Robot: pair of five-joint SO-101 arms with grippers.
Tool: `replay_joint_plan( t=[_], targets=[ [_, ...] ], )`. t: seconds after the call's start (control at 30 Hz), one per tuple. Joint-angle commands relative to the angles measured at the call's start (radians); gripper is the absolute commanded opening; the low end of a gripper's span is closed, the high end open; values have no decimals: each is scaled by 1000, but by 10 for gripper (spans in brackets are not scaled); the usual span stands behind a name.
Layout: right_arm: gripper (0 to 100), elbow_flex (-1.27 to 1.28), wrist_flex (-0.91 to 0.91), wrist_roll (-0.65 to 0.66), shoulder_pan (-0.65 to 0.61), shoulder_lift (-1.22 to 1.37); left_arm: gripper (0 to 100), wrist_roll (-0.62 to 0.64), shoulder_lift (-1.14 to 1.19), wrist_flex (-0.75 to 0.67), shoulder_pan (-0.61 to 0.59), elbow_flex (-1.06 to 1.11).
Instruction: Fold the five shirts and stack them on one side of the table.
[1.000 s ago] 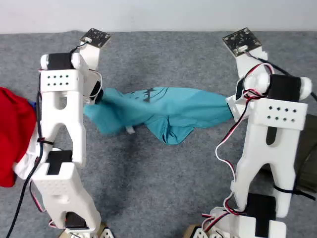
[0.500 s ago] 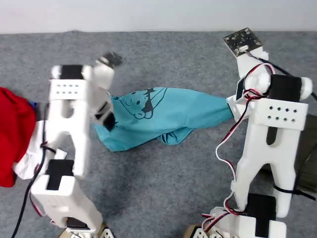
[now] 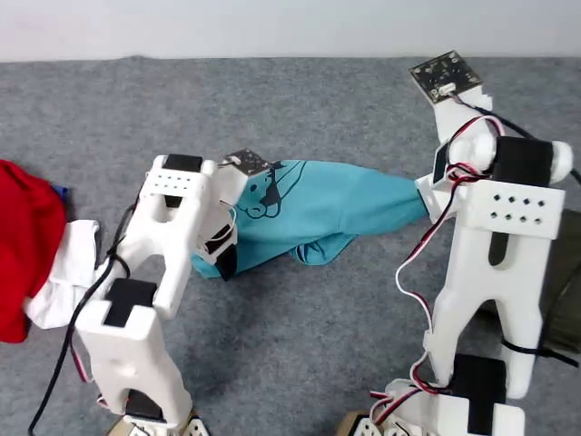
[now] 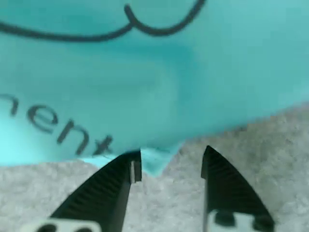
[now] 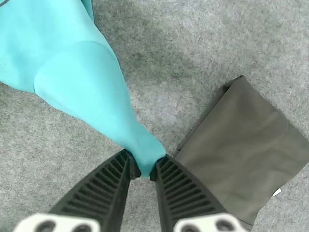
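Two arms at a grey table (image 3: 300,354), high view.
- Teal shirt (image 3: 336,204): spread crumpled across mid-table between the arms, dark print facing up near its left end, a loose fold bulging toward the near side.
- Left gripper (image 3: 223,260): low over the shirt's left near edge, wrist tilted inward over the print.
- Right gripper (image 3: 425,202): at the shirt's right end, where the cloth narrows to a point; arm stands upright beside it.
- Red shirt (image 3: 23,236): bunched at the table's left edge, well apart from the teal one.
- White garment (image 3: 65,272): touching the red shirt, partly under the left arm.
- Olive shirt (image 3: 565,272): at the right edge, mostly behind the right arm.

Left wrist view.
- Left gripper (image 4: 171,157): jaws wide apart, table and a small corner of teal cloth between them.
- Teal shirt (image 4: 159,72): hem running just past the fingertips; a small corner of cloth touches one finger (image 4: 118,176), the other finger is clear of it. Dark lettering and a curved line are printed on the cloth.

Right wrist view.
- Right gripper (image 5: 144,169): clamped on the teal shirt (image 5: 72,72), whose tapered end is pinched between both fingers.
- Olive shirt (image 5: 244,150): folded flat on the table (image 5: 193,48), just beside the gripper, apart from the teal cloth.
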Motion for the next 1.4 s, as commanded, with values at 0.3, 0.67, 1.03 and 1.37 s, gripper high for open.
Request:
replay_joint_plan(
  t=[0.3,0.67,1.03,1.37],
  targets=[
    [10,-49,38,-43,13,-51,68,-11,114,-55,3,-38],
    [10,-57,27,-40,7,-104,3,-5,-358,176,-66,-174],
    [10,-57,-128,-37,12,-280,5,-5,-747,218,-258,-249],
    [10,-49,-173,-8,-12,-298,5,-40,-852,278,-342,-174]
  ],
)
